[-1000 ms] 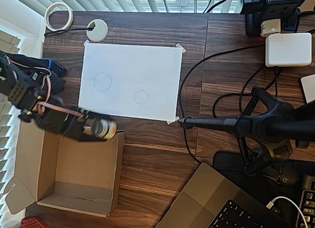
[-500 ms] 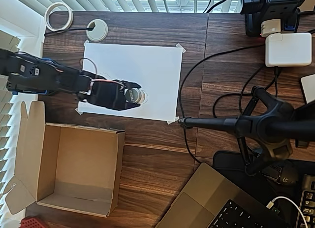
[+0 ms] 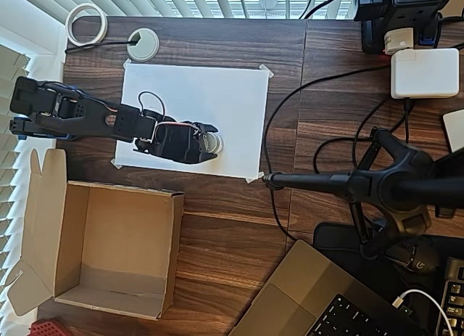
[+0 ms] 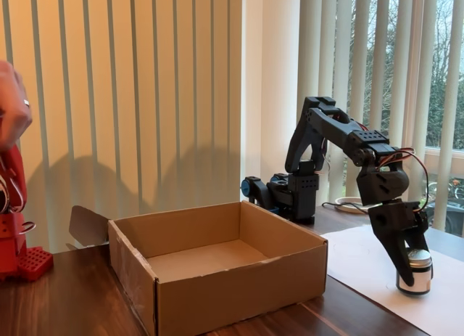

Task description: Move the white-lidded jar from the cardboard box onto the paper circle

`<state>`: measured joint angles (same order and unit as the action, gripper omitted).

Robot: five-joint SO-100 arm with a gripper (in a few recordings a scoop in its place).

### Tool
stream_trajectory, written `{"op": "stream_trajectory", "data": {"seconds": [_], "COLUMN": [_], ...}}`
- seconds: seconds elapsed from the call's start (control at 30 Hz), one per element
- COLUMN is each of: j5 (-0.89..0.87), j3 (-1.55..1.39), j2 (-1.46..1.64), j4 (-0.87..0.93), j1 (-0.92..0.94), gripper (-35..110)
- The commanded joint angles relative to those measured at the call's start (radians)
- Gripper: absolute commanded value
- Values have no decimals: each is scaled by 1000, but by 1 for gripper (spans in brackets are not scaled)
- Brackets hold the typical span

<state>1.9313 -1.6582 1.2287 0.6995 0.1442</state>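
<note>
On the white sheet of paper (image 3: pixel 210 96) taped to the table (image 3: pixel 232 220) stands one jar (image 3: pixel 212 142), its base resting on the sheet in the fixed view (image 4: pixel 415 273). One black arm reaches across the sheet, and its claw (image 3: pixel 206 142) pinches the jar from both sides, seen also from the fixed view (image 4: pixel 413 260). The small pencil circle is probably under the jar, though the claw hides it. One cardboard box (image 3: pixel 101 249) sits open with nothing in it, well apart from the jar, flaps spread (image 4: pixel 217 267). No writing can be read on the jar or box.
</note>
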Motion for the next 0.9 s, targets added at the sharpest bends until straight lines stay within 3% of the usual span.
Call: {"op": "stream_trajectory", "data": {"seconds": [0.0,0.53,0.7,0.87], "j5": [9,14,26,48], "j3": [-5,-55,-44,-48], "j2": [121,152,141,152], "j4": [-12,-32,-63,-81], "j1": [5,9,23,46], "gripper": [10,11,29,35]}}
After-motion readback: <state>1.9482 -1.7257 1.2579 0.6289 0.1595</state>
